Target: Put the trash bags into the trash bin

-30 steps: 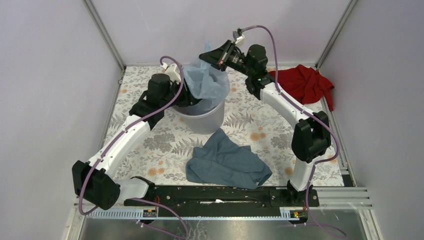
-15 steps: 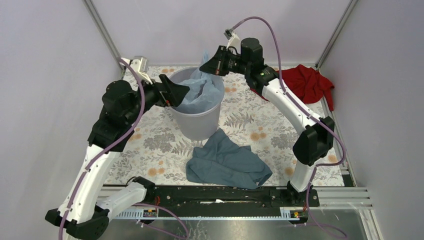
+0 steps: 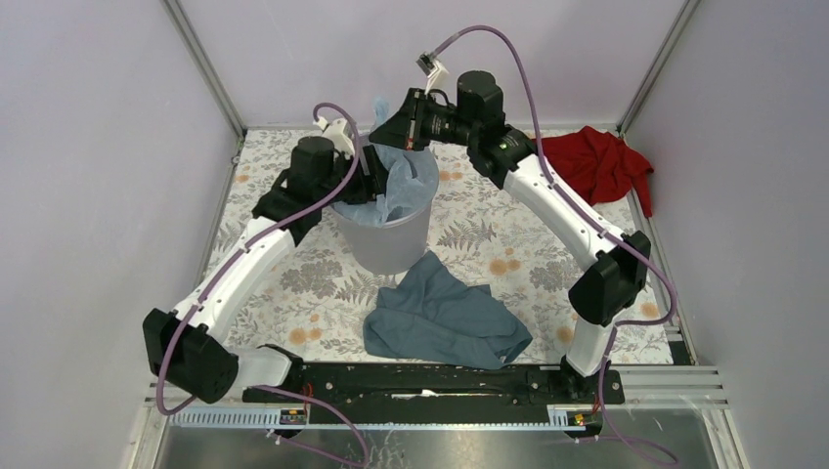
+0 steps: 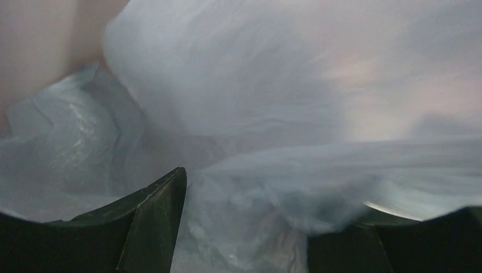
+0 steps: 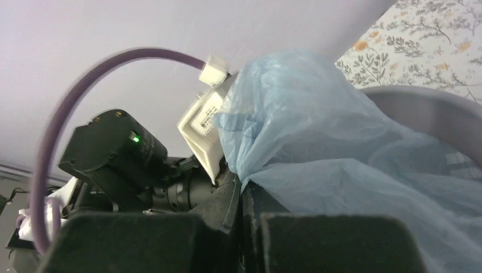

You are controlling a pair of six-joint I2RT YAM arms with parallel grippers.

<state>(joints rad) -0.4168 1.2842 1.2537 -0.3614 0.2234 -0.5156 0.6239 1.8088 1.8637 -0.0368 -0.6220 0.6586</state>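
Your left gripper (image 3: pixel 375 182) has dipped back into the bin (image 3: pixel 391 244), jaws wide, pressing the bag (image 3: pixel 406 186) down inside. Your right gripper (image 3: pixel 388 124) still pinches its raised far edge. Nearly seated, I'd say.

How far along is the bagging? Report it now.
Done: most of the trash bag sits inside the trash bin. In hand: right gripper pinches its raised edge; left gripper, open, is down among its folds. Left: tuck the edge in, release.

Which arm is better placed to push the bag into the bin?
Left: the left gripper sits at the bin mouth, open amid the bag; the right gripper pinches the bag's edge above the far rim.
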